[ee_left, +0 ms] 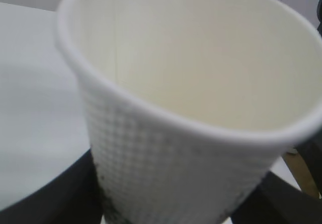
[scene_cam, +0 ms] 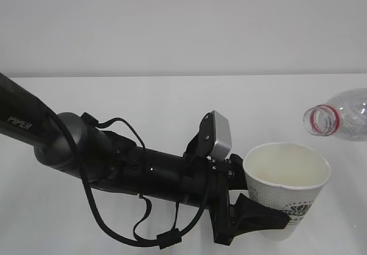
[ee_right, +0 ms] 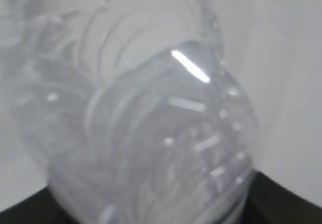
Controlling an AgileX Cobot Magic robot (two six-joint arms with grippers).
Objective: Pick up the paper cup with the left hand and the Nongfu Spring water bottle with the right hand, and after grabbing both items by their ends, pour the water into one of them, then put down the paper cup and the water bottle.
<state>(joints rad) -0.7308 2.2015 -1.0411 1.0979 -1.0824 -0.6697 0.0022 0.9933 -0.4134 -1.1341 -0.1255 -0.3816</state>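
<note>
sitting upright with its rolled rim up, the white paper cup (scene_cam: 287,189) was clamped low on its wall by the left gripper (scene_cam: 261,218), whose black fingers (scene_cam: 258,215) stood apart on either side of it above the white table (scene_cam: 172,106). just up and to the right of the cup's rim, the clear ribbed water bottle (scene_cam: 341,117) lay tipped with its open, red-ringed mouth toward the cup, apart from it. seen close from the right wrist, the bottle (ee_right: 151,133) sat between the right gripper's (ee_right: 151,219) dark fingers (ee_right: 282,204), its jaws closed on the bottle's body.
</note>
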